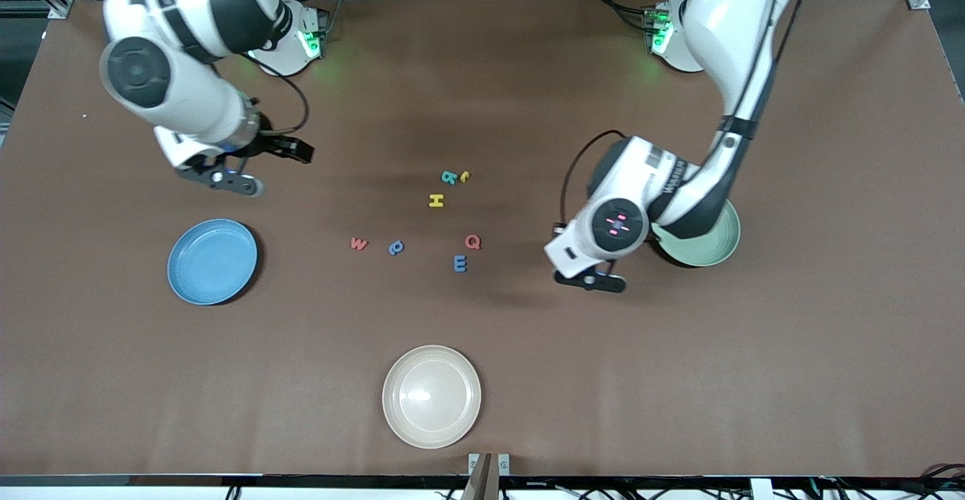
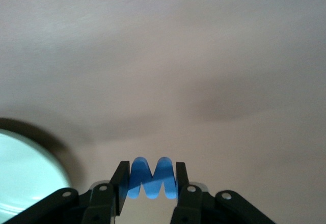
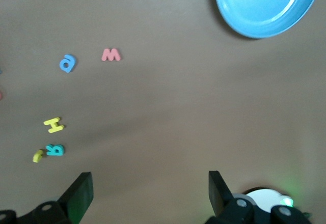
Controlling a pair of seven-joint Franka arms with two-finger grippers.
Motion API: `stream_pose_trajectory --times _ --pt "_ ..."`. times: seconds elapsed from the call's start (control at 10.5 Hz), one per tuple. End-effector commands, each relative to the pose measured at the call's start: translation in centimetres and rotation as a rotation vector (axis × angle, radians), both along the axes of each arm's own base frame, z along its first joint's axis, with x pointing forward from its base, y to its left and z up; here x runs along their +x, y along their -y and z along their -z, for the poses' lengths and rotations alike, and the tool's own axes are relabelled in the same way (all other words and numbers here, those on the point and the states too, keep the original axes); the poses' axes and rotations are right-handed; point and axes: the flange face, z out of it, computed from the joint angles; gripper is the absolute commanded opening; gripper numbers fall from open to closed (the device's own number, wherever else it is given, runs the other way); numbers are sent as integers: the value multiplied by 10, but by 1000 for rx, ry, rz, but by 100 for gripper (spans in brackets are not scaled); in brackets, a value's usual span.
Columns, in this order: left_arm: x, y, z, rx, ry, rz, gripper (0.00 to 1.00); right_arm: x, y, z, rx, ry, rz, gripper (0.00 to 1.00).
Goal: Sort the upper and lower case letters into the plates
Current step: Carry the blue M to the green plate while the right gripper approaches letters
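A blue W (image 2: 153,178) is pinched between the fingers of my left gripper (image 1: 592,280), which is shut on it and hangs over bare table just beside the mint green plate (image 1: 709,247). The left arm covers part of that plate, and its rim (image 2: 23,178) shows in the left wrist view. My right gripper (image 3: 150,193) is open and empty, up over the table near the sky blue plate (image 1: 212,261). Loose in the middle lie a teal R (image 1: 449,177), yellow c (image 1: 464,176), yellow H (image 1: 436,200), red w (image 1: 359,243), a blue letter (image 1: 396,247), red Q (image 1: 473,241) and blue E (image 1: 460,262).
A cream-white plate (image 1: 431,396) sits nearest the front camera, at mid-table. The right wrist view also shows the blue plate (image 3: 260,5), the red w (image 3: 111,55) and the yellow H (image 3: 53,125).
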Motion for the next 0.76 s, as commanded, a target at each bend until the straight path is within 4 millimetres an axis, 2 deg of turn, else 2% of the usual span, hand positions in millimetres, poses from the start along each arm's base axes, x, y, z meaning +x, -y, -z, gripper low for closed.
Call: stream_pose_trajectory --times 0.0,0.1,0.19,0.29,0.48,0.57,0.67 --pt "-11 -56 2 22 -42 105 20 -25 -45 14 -8 28 47 100" --pt "-14 -90 11 9 -74 128 20 -31 -60 25 -16 25 45 100" --pt "-13 -141 22 -22 -94 143 20 -34 -71 33 -22 14 29 100" --pt "-17 -178 37 -48 -127 140 20 -37 -82 38 -12 5 16 100" --pt "-36 -198 53 -51 -181 109 20 -41 -105 48 38 8 15 100" --pt "-45 -216 60 -54 -182 82 20 -40 -114 55 48 8 13 100" --pt "-46 -218 64 -57 -177 76 24 -46 -130 66 54 13 7 100"
